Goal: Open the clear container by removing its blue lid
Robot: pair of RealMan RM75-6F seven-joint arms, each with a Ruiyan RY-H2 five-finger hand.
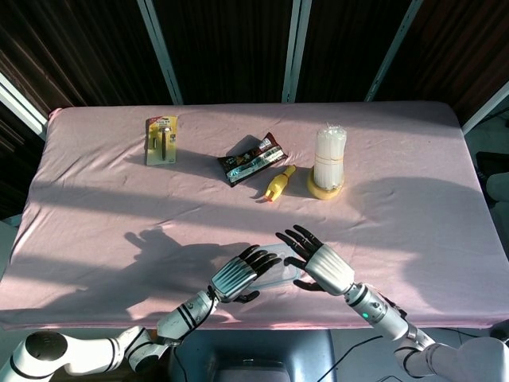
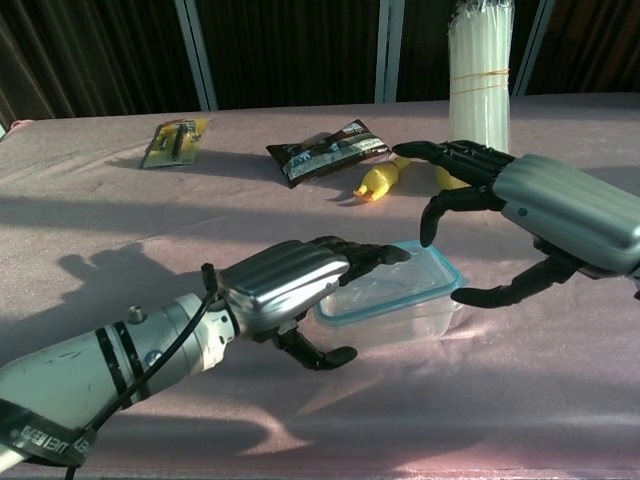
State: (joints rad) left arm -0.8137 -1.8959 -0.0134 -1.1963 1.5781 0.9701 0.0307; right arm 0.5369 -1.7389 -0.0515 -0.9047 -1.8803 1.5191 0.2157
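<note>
Clear plastic container (image 2: pixel 400 315), blue-rimmed lid (image 2: pixel 385 285) on, tilted; left hand (image 2: pixel 285 285) apparently grasping it, right hand (image 2: pixel 545 215) holding the lid's right edge.

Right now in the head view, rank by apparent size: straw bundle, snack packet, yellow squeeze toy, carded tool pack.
1. Straw bundle
2. Snack packet, close to the bundle
3. Carded tool pack
4. Yellow squeeze toy

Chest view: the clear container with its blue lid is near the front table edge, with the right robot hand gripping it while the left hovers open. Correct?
Not quite: both hands are on it. The chest view shows the left robot hand holding the clear container with its blue lid, while the right robot hand holds the lid's right edge.
</note>
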